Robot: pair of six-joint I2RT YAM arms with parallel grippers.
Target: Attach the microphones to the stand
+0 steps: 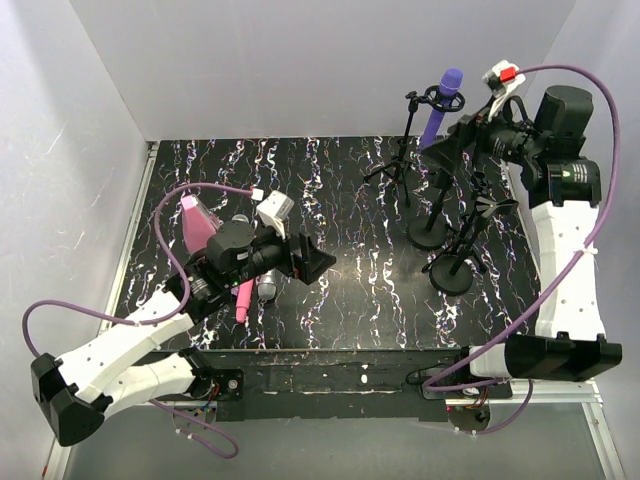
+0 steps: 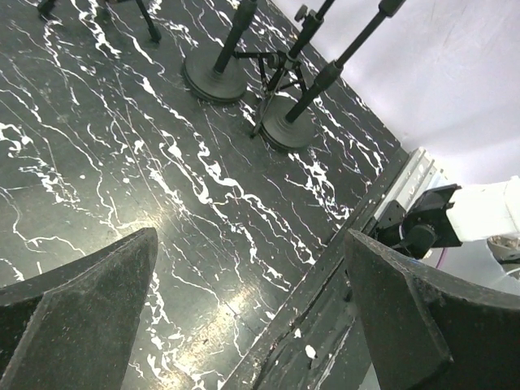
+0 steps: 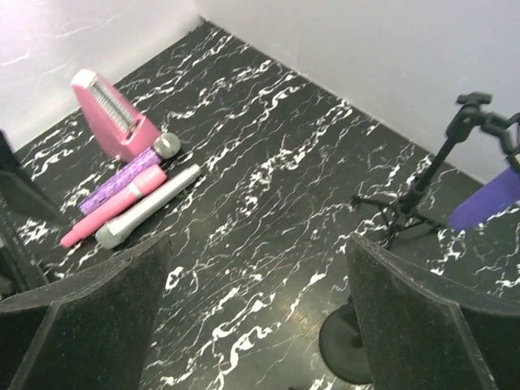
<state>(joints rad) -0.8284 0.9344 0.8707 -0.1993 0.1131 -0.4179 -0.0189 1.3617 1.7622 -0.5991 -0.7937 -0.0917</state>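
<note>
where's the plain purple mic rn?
Top view, far right corner: the purple microphone sits tilted in the clip of the tripod stand, close to the back wall.

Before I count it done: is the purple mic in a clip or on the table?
In a clip: the purple mic sits tilted in the tripod stand's holder, above the table.

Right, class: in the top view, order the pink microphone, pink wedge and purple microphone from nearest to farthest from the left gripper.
1. Pink microphone, lying just left of the left gripper.
2. Pink wedge, farther left.
3. Purple microphone, raised at the far right.
</note>
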